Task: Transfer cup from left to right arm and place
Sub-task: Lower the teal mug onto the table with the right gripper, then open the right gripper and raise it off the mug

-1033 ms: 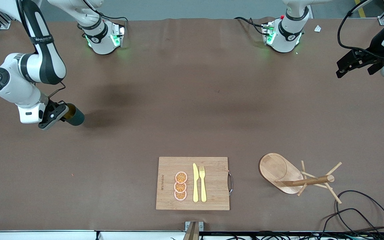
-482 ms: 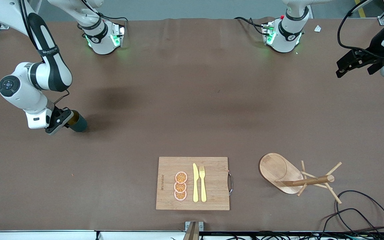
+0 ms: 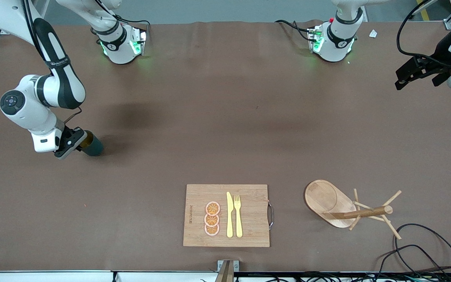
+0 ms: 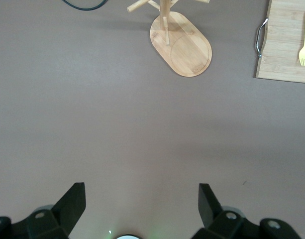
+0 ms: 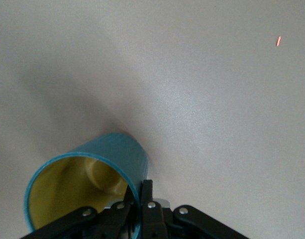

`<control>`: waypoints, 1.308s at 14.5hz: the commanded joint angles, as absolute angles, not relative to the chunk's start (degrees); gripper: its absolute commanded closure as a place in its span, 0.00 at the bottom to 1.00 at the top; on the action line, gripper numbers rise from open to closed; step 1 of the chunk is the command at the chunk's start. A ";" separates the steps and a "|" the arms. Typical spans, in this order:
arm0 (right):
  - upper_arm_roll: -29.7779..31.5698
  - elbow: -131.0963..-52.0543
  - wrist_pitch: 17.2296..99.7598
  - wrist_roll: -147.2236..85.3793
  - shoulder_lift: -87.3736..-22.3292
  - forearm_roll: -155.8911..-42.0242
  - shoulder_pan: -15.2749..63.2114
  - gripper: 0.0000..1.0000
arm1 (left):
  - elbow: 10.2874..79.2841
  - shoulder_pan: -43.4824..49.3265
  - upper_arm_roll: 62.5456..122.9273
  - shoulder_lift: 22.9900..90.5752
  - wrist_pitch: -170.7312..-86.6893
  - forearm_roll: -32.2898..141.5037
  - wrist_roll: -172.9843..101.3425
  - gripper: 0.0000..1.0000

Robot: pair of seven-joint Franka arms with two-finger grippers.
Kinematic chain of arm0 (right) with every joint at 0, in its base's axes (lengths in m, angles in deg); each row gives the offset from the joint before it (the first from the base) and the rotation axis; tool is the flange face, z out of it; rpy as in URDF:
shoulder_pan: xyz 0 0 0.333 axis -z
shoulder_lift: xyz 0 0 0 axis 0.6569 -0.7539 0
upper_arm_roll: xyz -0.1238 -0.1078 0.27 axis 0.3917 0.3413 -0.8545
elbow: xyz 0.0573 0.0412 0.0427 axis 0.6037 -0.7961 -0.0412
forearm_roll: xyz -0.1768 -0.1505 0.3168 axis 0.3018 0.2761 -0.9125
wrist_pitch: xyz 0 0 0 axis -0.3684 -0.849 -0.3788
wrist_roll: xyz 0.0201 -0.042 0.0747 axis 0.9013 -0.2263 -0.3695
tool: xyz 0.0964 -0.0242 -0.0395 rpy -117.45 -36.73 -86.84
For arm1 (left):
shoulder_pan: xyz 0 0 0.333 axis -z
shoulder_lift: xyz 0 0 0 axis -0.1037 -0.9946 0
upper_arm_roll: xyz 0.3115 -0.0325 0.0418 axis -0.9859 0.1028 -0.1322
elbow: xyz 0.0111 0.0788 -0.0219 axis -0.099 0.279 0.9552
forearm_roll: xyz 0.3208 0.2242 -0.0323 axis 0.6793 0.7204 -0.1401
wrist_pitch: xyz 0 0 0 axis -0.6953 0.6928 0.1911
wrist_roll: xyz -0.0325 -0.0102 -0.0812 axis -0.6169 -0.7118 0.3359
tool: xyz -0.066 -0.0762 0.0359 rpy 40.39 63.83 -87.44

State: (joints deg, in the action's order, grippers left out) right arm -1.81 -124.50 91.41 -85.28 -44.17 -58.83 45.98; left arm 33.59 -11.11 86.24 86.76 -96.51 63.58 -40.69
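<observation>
Now, right gripper (image 3: 77, 142): fingers closed on the rim of the cup (image 3: 91, 144), low at the right arm's end of the table (image 3: 225, 117).
Left gripper (image 3: 415, 74): waits, wide open, empty.
Around: cutting board (image 3: 249, 215), peg rack (image 3: 347, 205), both well apart from the cup.

Cup (image 5: 87, 184) handle out of sight, its lower rim cut by the right wrist view's edge, cutting board (image 4: 287, 42) cropped at the left wrist view's edge, peg rack (image 4: 178, 37) top cut off, left arm partly outside the front view.

Bench (image 3: 225, 117) open mid-span; cutting board (image 3: 198, 213), peg rack (image 3: 347, 207), probably loose cables (image 3: 425, 250) crowd camera edge.
</observation>
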 commanded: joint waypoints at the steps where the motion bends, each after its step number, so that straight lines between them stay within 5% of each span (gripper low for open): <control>1: -2.71 -125.18 92.11 -86.18 -43.52 -58.16 47.04 0.60 | 33.75 -11.49 86.45 87.59 -95.57 63.95 -40.00 0.00; 6: -2.80 -124.74 90.54 -85.83 -43.08 -58.24 46.87 0.00 | 34.99 -11.31 86.54 87.50 -96.36 63.69 -39.92 0.00; 19: -3.23 -119.82 67.08 -55.98 -26.74 -64.40 46.52 0.00 | 35.25 -11.23 87.59 87.15 -96.80 63.60 -34.20 0.00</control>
